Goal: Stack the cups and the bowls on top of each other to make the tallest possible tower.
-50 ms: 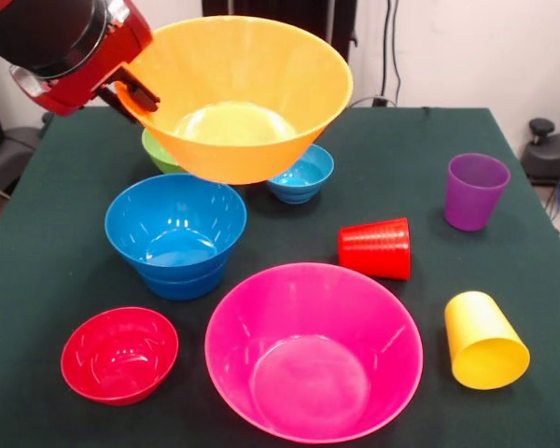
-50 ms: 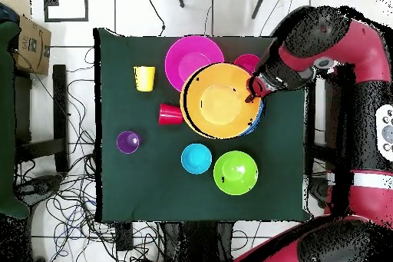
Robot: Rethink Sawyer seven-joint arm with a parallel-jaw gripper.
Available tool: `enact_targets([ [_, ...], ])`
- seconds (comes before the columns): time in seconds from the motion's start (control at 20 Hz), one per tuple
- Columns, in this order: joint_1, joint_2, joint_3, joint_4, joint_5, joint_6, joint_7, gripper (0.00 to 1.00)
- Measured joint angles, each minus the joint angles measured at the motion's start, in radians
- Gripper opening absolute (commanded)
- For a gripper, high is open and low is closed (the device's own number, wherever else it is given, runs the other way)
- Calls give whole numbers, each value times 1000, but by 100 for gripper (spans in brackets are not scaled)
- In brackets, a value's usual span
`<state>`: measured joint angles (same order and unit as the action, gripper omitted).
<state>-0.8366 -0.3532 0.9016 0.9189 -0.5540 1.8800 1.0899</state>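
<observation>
Bowls lay spread over the dark green tabletop [image 1: 429, 140], and the large orange bowl [image 1: 238, 93] was the one off it: the tool [image 1: 135, 96] was clamped on its rim, one black finger inside and one outside, holding it upright in the air. In the overhead view the orange bowl [image 2: 219, 100] hung over the blue bowl [image 2: 258, 121], covering all but a sliver of its edge. From the front, that blue bowl [image 1: 175, 233] sat mouth-up on the tabletop, below and in front of the lifted bowl.

The large pink bowl [image 1: 313, 350] stood upright at the near edge, with the small red bowl [image 1: 119, 355] just beside it, apart from it. The green bowl [image 1: 157, 152] was mostly hidden behind the orange one; the overhead view showed it [image 2: 236, 172] whole, near the small light-blue bowl [image 2: 196, 158].

The red cup [image 1: 375, 248] lay on its side between the pink bowl and the light-blue bowl [image 1: 301, 175]. The yellow cup [image 1: 483, 340] also lay tipped over, mouth toward the camera, near the tabletop's edge. The purple cup [image 1: 474, 190] stood upright, well apart from the bowls
</observation>
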Motion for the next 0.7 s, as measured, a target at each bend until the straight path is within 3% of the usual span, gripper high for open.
enact_targets([
  [0.7,1,10,-3,-60,-13,0,-35,0],
])
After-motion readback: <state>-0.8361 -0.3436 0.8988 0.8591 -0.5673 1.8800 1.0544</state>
